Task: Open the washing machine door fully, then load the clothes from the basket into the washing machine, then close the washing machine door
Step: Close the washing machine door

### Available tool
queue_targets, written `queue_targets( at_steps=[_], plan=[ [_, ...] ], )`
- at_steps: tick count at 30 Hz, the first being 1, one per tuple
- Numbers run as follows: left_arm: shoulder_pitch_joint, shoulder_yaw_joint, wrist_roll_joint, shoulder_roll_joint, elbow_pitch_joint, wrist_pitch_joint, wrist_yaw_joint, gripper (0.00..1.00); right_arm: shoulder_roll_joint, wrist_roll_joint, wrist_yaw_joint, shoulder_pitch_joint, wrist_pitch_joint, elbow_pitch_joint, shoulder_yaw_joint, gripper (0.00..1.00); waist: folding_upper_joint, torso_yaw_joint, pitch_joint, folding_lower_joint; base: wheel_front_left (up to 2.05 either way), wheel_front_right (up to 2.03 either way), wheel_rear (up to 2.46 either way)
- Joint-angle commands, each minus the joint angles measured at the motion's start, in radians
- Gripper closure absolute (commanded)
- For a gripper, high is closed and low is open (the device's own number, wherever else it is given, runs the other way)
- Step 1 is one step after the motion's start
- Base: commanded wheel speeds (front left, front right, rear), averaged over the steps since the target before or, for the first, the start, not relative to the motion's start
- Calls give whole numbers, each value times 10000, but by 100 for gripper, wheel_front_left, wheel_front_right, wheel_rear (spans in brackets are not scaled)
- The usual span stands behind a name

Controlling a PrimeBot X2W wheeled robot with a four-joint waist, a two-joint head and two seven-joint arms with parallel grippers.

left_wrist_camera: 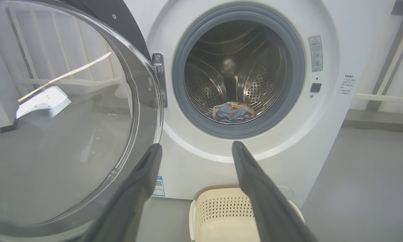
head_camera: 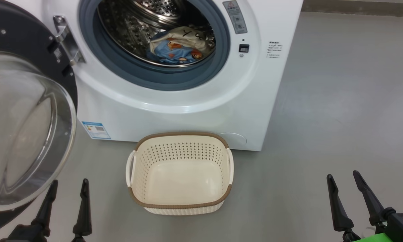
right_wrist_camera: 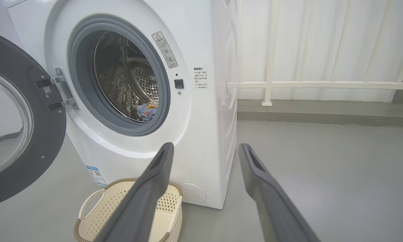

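The left gripper (head_camera: 70, 181) hangs at the lower left of the head view, its 2 dark fingers spread wide and holding nothing, just beside the lower edge of the washing machine door (head_camera: 30, 127). The right gripper (head_camera: 342, 174), at the lower right, is spread wide too and grips nothing, well apart from the machine.

The clothes (head_camera: 178, 47) lie bunched together at the bottom of the steel drum (head_camera: 131, 30), the cream garment over the back of the light blue one, just inside the blue-grey gasket (head_camera: 147, 75). The door stands swung open to the left of the opening on its metal hinge (head_camera: 65, 38), its glass bowl bulging toward the head camera.

The basket (head_camera: 181, 134) sits on the grey floor (head_camera: 339, 101) just in front of the washing machine (head_camera: 221, 111), below the opening, its bare cream bottom showing. A small blue energy label (head_camera: 96, 130) sits low on the front panel, between door and basket.
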Motion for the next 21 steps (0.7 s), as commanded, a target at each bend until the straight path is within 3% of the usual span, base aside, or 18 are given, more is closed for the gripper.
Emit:
queue_targets(
  at_steps=[1, 21],
  plan=[
    [-92, 295, -69, 183, -309, -65, 8, 0, -239, 36, 44, -311, -80, -284, 162, 0, 0, 136, 9, -1, 0, 0, 0],
    [123, 722, -216, -255, -252, -65, 8, 0, -548, 113, 44, -641, -80, -175, 1110, 0, 0, 2252, -113, -1, 0, 0, 0]
  ],
)
